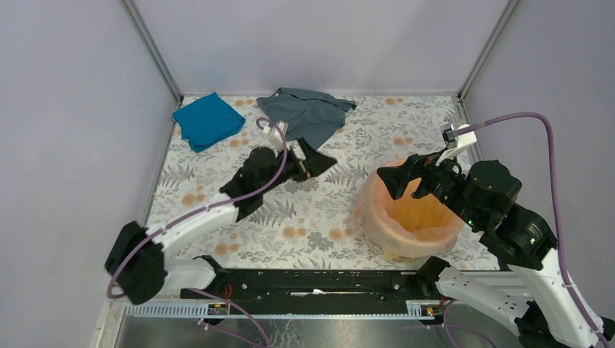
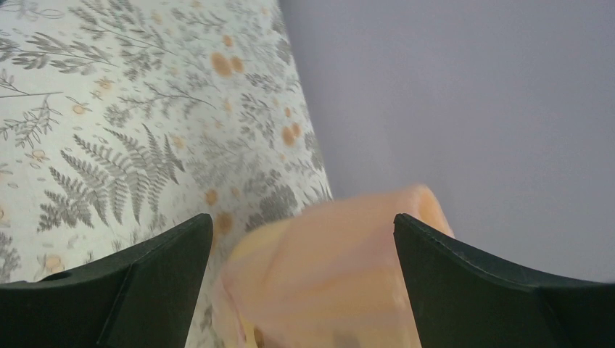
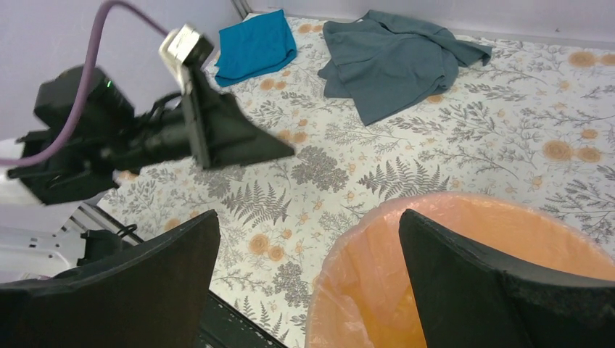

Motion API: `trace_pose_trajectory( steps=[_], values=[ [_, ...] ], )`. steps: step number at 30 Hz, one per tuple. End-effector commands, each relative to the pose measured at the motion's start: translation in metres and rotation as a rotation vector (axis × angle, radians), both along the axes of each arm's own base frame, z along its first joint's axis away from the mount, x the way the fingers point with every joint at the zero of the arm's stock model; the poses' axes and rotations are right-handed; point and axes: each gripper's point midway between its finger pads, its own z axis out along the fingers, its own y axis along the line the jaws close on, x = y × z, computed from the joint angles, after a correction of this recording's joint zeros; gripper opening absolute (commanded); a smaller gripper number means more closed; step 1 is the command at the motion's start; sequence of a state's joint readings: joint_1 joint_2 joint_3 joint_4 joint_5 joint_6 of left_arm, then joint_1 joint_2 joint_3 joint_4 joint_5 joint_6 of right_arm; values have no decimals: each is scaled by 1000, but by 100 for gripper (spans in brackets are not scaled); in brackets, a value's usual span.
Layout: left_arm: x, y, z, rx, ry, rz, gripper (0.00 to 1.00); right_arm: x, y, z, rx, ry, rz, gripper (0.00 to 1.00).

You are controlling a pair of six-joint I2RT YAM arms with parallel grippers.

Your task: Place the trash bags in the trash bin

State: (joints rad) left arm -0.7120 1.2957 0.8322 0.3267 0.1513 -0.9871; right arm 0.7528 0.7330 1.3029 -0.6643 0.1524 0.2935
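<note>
**Bag sits in the bin, both end effectors empty**

At the far left of the desk [image 1: 319,217] lies a folded teal cloth [image 1: 208,119], which has no part in the job. The left end effector [image 1: 319,161] hovers over the middle of the desk. Its fingers are spread wide and there is nothing between them. Its wrist view looks across the fern print toward the bin. Behind it, near the back wall, a grey cloth [image 1: 308,112] lies crumpled, well apart from the bin.

The trash bin [image 1: 428,214] stands upright on the right side of the desk. The trash bag [image 1: 368,214] is inside it. The pale pink film lines the interior and its mouth is turned out over the rim, hanging partway down the outer wall. By that look the lining is largely finished. How evenly the film sits on the side nearest the arms cannot be told.

The right end effector [image 1: 406,176] hangs just above the far-left part of the rim, also wide and holding nothing.

The film should handle as very light, limp and slippery, and it would tear easily if dragged against the rim. The best place to take hold is probably a wrinkle in the turned-over edge, pinched through a doubled fold, not the taut stretch. The bin itself looks light, so a sideways tug could shift or tip it.
</note>
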Motion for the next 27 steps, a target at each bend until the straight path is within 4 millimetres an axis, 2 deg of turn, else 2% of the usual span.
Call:
trace_pose_trajectory(
  steps=[1, 3, 4, 8, 9, 10, 12, 14, 17, 20, 23, 27],
  values=[
    [-56, 26, -52, 176, 26, -99, 99, 5, -4, 19, 11, -75, -24, 100],
    [-69, 44, -26, 196, -77, -64, 99, 6, -7, 25, 7, -95, -31, 100],
    [-73, 56, -6, 202, -132, -31, 99, 7, -11, 30, 5, -106, -48, 100],
    [-84, 118, 94, 231, -379, 144, 99, 5, -33, 62, 12, -160, -126, 100],
    [-90, 134, 132, 214, -455, 191, 99, 2, -39, 71, 19, -181, -139, 100],
    [-94, 149, 158, 216, -514, 233, 99, 0, -45, 80, 34, -198, -157, 100],
    [-102, 174, 201, 223, -603, 305, 99, -6, -59, 99, 66, -242, -195, 100],
    [-110, 190, 234, 235, -674, 343, 99, -12, -69, 116, 90, -290, -209, 100],
    [-116, 205, 271, 246, -737, 383, 99, -17, -79, 130, 115, -330, -233, 100],
    [-125, 215, 298, 230, -792, 403, 99, -17, -84, 134, 126, -339, -260, 100],
    [-131, 225, 317, 207, -841, 439, 99, -14, -82, 131, 126, -334, -262, 100],
    [-132, 230, 321, 209, -862, 459, 99, -9, -72, 121, 120, -322, -235, 100]
  ],
)
